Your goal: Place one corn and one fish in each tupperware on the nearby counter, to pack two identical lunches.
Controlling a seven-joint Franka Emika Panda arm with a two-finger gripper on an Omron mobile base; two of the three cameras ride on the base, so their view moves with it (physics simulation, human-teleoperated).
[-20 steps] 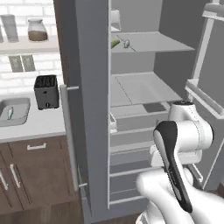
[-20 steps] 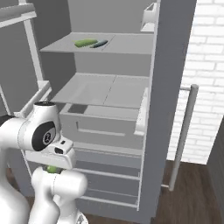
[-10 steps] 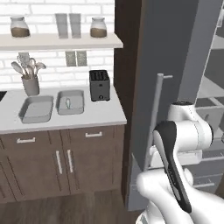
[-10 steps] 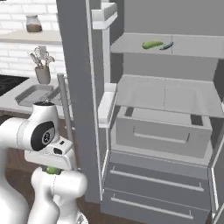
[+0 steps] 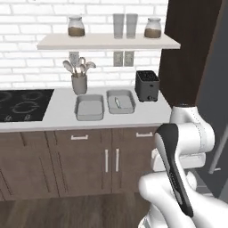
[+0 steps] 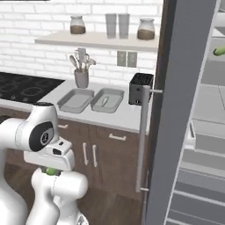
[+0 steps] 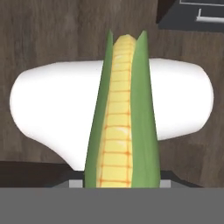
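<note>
The hand view looks straight along an ear of corn (image 7: 122,122), yellow kernels between green husk leaves, rising from the bottom middle where the gripper (image 7: 121,181) is. The fingertips show on either side of the husk, so the gripper reads as closed partway around the corn's base. Behind the corn lie the robot's white body and a dark wooden floor (image 7: 43,39).

The left base view gives the clearest look at the tabletop (image 5: 62,111): two grey tupperware trays sit side by side, just apart, in front of the utensil cup (image 5: 79,83). The left tupperware (image 5: 89,107) looks bare inside. The right tupperware (image 5: 120,101) holds one small pale item, too small to name. A black toaster (image 5: 147,85) stands just right of that tray, and a black cooktop (image 5: 22,104) is at the tabletop's left end. Above, a white wall shelf (image 5: 107,41) carries two jars and two glasses.

The right base view shows the same trays from the other side, and adds to what the left one shows: more of the grey fridge door (image 6: 176,114) with its long handle (image 6: 143,140), open shelves at the right edge with a green item (image 6: 219,51) on one, and a bit of green (image 6: 51,171) peeking under the arm's hand, low, near the robot's body and well apart from the trays.
</note>
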